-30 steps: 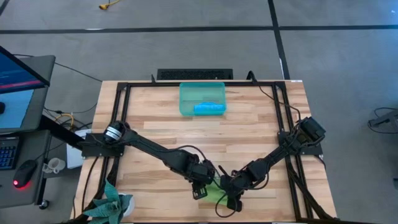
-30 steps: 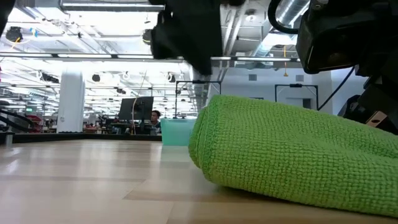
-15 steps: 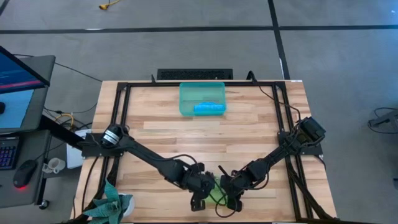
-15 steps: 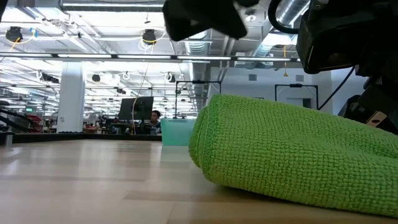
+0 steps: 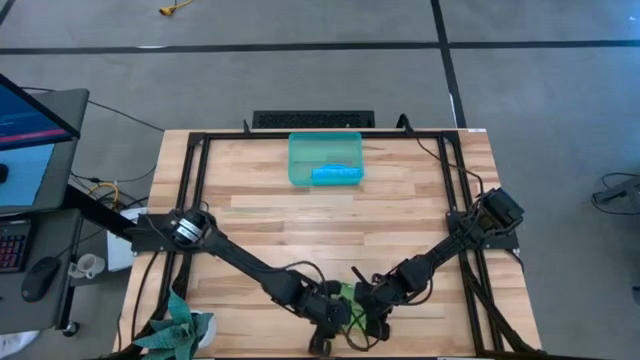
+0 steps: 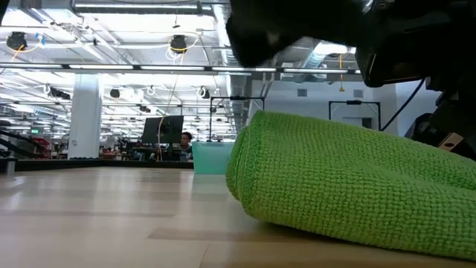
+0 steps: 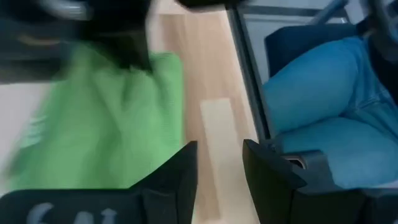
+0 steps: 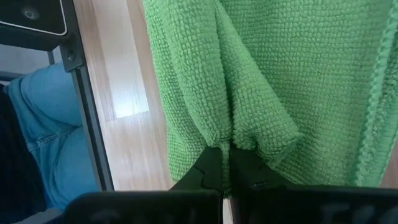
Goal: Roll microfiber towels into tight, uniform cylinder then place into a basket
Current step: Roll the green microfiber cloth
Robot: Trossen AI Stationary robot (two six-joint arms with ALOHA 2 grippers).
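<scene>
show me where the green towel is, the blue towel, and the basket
green towel (image 6: 349, 186), low view, on the middle of its rolled body.
blue towel (image 5: 336, 174), high view, on the middle of the roll lying inside the basket.
basket (image 5: 300, 160), high view, on a bare part of its floor, left of the blue towel.

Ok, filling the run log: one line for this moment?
right pincer: shut on green towel | left pincer: open, beside it | blue towel: in basket

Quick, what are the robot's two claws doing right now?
Left gripper: open, holding nothing, beside the green towel.
Right gripper: shut, pinching a fold of the green towel.
</scene>
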